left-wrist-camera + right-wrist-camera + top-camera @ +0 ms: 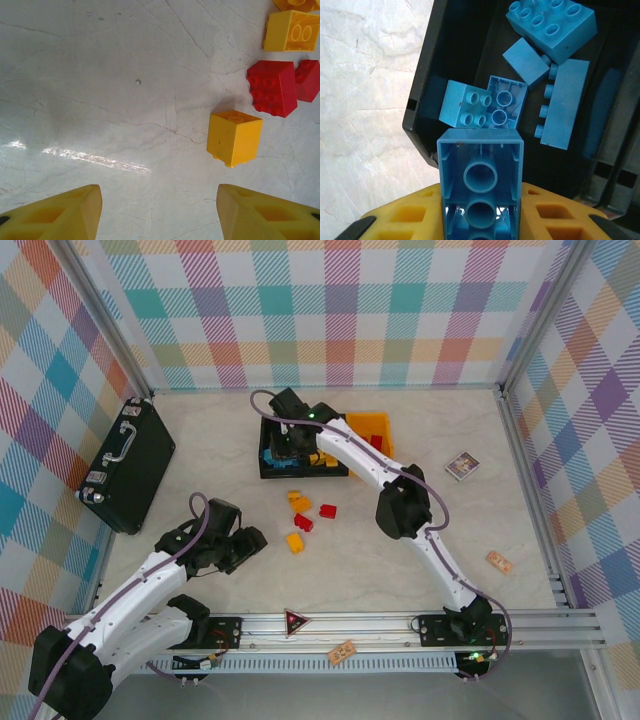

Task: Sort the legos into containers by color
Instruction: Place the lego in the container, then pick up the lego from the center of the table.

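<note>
Right gripper (480,225): clamped on blue lego (481,170), black bin (431,55) just ahead.
Left gripper (159,212): jaws apart over desk (100,75), yellow lego (234,137) ahead-right.

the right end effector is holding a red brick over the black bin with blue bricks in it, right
Not red: the brick held in the right end effector is blue, as the right wrist view shows. The rest stands: it is over the black bin, which has blue bricks in it.
</note>
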You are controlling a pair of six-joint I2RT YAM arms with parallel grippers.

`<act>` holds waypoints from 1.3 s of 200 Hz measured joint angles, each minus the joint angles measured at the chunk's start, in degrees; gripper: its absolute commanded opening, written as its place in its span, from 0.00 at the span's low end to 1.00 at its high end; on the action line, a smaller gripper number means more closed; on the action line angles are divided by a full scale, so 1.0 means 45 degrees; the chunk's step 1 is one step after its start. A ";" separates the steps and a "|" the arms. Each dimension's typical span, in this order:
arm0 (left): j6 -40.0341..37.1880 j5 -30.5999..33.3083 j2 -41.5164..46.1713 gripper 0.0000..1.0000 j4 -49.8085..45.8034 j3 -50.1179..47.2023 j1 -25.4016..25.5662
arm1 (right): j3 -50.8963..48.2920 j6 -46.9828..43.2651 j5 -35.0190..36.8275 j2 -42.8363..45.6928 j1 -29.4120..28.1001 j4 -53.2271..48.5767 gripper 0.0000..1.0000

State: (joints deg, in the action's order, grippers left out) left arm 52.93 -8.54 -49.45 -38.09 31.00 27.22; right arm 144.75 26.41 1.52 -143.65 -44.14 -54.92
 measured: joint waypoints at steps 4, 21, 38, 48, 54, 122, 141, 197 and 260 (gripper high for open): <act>0.0000 0.0000 -0.0024 0.62 0.0044 0.0000 0.0000 | 0.0073 0.0005 -0.0015 -0.0044 0.0024 -0.0015 0.35; 0.0000 0.0000 -0.0151 0.62 0.0185 0.0000 0.0000 | 0.0408 0.0087 -0.0019 -0.0209 0.0097 -0.0029 0.43; 0.0000 0.0000 -0.0277 0.62 0.0223 0.0000 -0.0005 | 0.0646 0.0126 -0.0015 -0.0311 0.0155 -0.0019 0.50; 0.0000 -0.0005 -0.0369 0.62 0.0262 0.0000 0.0000 | 0.0675 0.0185 -0.0019 -0.0316 0.0165 -0.0015 0.50; 0.0000 -0.0015 -0.0418 0.62 0.0282 0.0000 -0.0005 | 0.0699 0.0185 -0.0019 -0.0316 0.0165 -0.0019 0.52; -0.0053 -0.0253 -0.0724 0.62 0.0544 0.0010 0.0000 | -0.1515 0.0024 -0.0019 0.1117 0.0189 0.0568 0.51; -0.0185 -0.0321 -0.0942 0.62 0.0505 0.0185 0.0005 | -0.3750 -0.0029 -0.0044 0.2832 0.0189 0.1195 0.51; -0.0651 -0.0325 -0.1948 0.62 0.0559 0.1049 0.0374 | -0.9282 -0.0053 -0.0243 0.7747 0.0189 0.3473 0.51; -0.0976 -0.0277 -0.3138 0.62 0.0617 0.1700 0.1001 | -1.4484 -0.0063 -0.0607 0.9714 0.0155 0.4561 0.51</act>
State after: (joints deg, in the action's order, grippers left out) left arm 48.53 -9.78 -63.57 -35.31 38.65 31.73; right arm 79.57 26.13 -1.21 -99.94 -43.44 -34.39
